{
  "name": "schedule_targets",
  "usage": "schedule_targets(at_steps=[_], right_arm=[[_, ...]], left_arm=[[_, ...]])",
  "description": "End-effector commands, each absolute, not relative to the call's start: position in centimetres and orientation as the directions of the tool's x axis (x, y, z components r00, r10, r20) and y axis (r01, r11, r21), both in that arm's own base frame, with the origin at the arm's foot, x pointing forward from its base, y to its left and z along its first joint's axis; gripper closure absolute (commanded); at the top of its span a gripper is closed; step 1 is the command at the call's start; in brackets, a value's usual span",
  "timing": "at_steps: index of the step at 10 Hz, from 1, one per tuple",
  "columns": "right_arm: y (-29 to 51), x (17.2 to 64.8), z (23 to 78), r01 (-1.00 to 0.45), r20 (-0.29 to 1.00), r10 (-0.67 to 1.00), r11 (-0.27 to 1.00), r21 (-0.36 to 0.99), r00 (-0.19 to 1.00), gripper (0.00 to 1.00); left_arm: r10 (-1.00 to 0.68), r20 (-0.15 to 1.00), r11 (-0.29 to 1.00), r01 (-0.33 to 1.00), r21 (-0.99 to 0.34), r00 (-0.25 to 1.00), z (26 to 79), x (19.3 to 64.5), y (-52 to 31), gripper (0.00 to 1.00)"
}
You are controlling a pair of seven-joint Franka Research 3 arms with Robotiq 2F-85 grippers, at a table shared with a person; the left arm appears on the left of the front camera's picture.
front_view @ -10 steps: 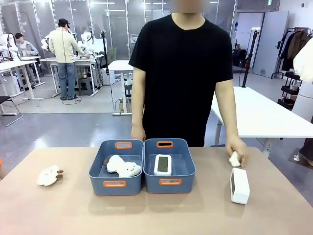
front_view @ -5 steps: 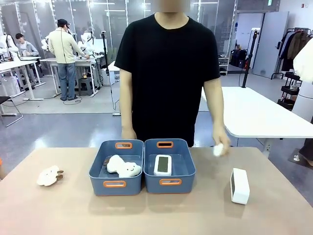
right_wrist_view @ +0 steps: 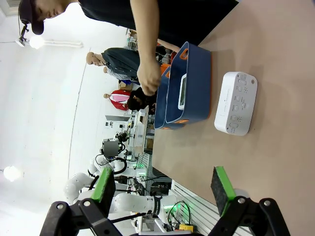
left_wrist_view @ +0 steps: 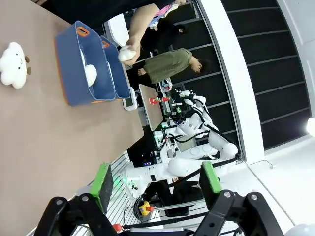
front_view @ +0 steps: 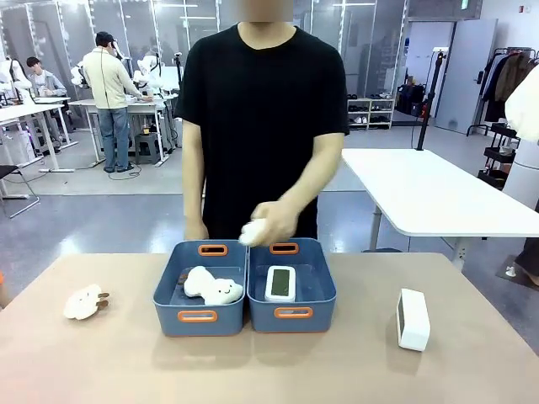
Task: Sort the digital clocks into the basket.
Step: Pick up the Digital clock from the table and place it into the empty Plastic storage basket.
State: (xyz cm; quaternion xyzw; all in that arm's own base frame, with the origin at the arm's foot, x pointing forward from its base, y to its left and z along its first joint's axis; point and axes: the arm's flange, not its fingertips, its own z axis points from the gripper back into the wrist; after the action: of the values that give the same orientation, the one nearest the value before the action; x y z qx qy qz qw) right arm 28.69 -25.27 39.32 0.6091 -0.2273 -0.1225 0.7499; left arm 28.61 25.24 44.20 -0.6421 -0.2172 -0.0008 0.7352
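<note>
Right wrist: buttoned back of the loose clock (right_wrist_view: 236,103) (front: screen sliver); left gripper (left_wrist_view: 156,183), right gripper (right_wrist_view: 162,187) apart.

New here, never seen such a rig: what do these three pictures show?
One picture looks across a table from the robot's side at a person. The other two come from cameras on the robot's wrists, so they look sideways. The black, green-padded prongs are the left end effector and right end effector, both open and empty. Of two blue bins, the basket holds a digital clock and the other bin a plush toy. A second clock and second plush rest on the table. The person's hand holds a small white object above the bins.
</note>
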Motion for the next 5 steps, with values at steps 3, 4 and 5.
schedule_targets(at_steps=[3,4,5], right_arm=[[-25.3,28.6,39.5,-0.100,0.196,-0.461,0.224,0.969,0.866,0.00],[-25.3,28.7,39.3,-0.093,0.192,-0.461,0.228,0.969,0.867,0.00],[-24.3,29.1,40.2,-0.064,0.208,-0.428,0.327,0.943,0.880,0.00]], left_arm=[[0.285,0.309,0.193,0.261,-0.946,0.907,44.2,28.4,24.9,0.10],[0.285,0.309,0.193,0.261,-0.946,0.907,44.2,28.4,24.9,0.10],[0.285,0.309,0.193,0.261,-0.946,0.907,44.2,28.4,24.9,0.10]])
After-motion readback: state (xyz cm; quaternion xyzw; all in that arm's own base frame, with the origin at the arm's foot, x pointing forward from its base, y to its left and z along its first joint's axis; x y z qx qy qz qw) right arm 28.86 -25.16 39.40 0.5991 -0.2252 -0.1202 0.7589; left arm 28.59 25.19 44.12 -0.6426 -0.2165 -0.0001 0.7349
